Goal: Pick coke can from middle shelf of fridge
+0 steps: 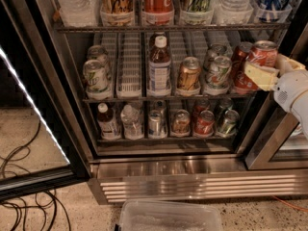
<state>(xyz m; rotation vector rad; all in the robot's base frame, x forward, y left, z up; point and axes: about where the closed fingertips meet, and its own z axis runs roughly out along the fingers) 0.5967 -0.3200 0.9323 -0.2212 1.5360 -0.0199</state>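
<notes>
Beside the middle shelf [129, 99], the hand [260, 73] pinches the coke can [263, 53], hiding its base.

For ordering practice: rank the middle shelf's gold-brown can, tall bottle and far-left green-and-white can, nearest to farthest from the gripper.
The gripper is at the right, holding the coke can.
1. gold-brown can, right of centre.
2. tall bottle, centre.
3. green-and-white can, far left.
</notes>
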